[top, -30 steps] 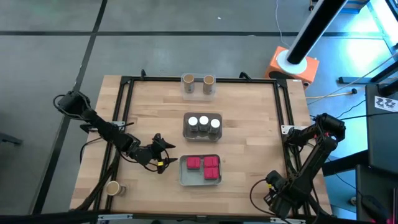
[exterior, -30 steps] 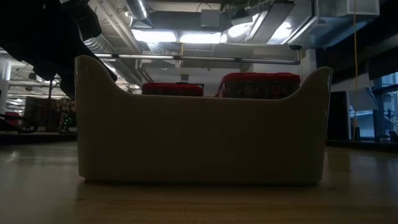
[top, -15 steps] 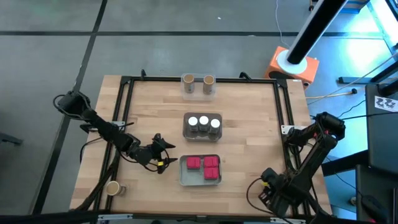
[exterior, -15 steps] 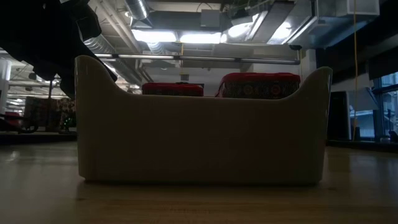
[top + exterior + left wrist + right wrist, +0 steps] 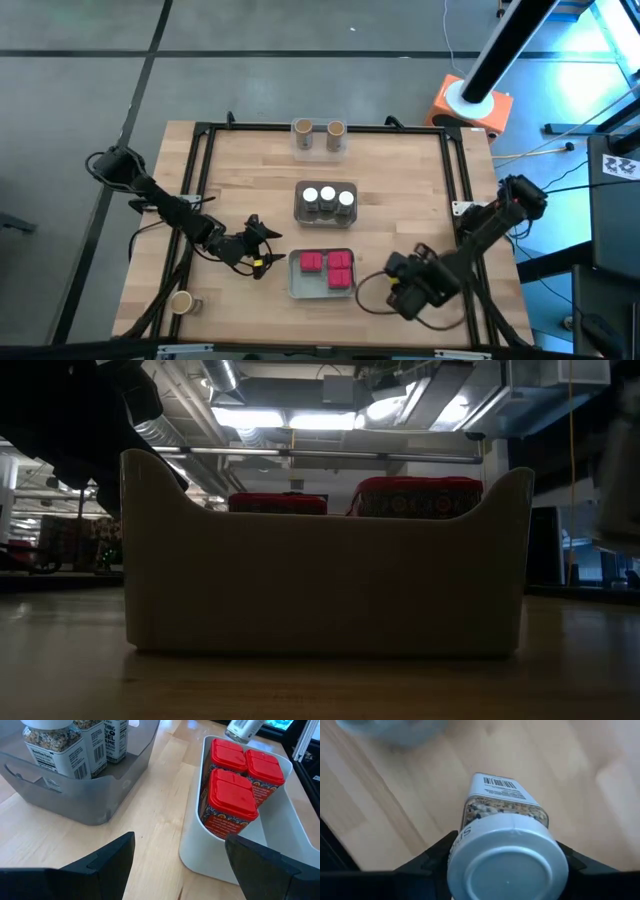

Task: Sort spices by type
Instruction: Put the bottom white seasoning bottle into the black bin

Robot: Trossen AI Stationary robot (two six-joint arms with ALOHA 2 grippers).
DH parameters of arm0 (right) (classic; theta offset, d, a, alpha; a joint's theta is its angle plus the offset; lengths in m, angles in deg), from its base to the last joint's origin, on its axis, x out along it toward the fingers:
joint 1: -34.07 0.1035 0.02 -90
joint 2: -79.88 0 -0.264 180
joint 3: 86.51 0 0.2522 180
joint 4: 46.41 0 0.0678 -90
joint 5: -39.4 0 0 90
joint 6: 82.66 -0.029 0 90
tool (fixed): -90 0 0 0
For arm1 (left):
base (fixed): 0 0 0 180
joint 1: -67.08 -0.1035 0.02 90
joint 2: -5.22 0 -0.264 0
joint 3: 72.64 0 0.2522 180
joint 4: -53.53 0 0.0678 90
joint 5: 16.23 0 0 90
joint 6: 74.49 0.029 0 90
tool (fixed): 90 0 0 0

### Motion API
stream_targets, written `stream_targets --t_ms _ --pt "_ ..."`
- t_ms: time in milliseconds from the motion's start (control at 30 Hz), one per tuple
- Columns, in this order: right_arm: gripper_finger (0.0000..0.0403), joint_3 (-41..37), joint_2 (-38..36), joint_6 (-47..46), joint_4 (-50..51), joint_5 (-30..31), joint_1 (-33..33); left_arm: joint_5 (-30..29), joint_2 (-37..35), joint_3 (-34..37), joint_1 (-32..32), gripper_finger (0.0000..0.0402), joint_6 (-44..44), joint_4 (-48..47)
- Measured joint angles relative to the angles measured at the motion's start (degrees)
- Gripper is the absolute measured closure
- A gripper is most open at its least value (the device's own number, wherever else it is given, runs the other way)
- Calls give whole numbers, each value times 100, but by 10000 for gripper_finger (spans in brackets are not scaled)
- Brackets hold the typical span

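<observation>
Three red-lidded spices (image 5: 328,266) stand in a white tray (image 5: 296,285), and their tops (image 5: 415,495) show above its wall in the low view. Three white-lidded jars (image 5: 328,196) fill a grey tray (image 5: 75,795). Two tan-topped cylinders (image 5: 319,130) sit in a clear tray at the far edge. One more cylinder (image 5: 181,302) stands alone at the near left corner. My left gripper (image 5: 262,256) waits open, left of the white tray. My right gripper (image 5: 405,285) is to the right of that tray, shut on a white-lidded jar (image 5: 505,810). My right gripper pinches the jar at its white round lid (image 5: 462,870), one finger on each of two opposite sides. The fingers come from above, pointing down. The jar hangs upright below them, its labelled body toward the wood, and looks clear of the table.
A black frame (image 5: 455,200) runs round the tabletop. Bare wood lies between the white tray and the right rail, and between the grey tray (image 5: 301,213) and the left rail. An orange and white base (image 5: 470,105) stands beyond the far right corner.
My right gripper has swung from the table's near right corner toward the left and a little toward the far edge. It now stands beside the white tray, and its wrist has rolled on the way. My left gripper has kept still.
</observation>
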Motion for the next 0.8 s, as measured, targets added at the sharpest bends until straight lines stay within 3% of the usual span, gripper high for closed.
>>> stream_targets --t_ms 433,800 --pt "192 1092 -11 3430 -92 1055 -1351 -11 1 0 0 108 238 -2" --pt "193 1155 79 5991 -1014 794 -2531 -129 1 0 -142 108 455 -10"
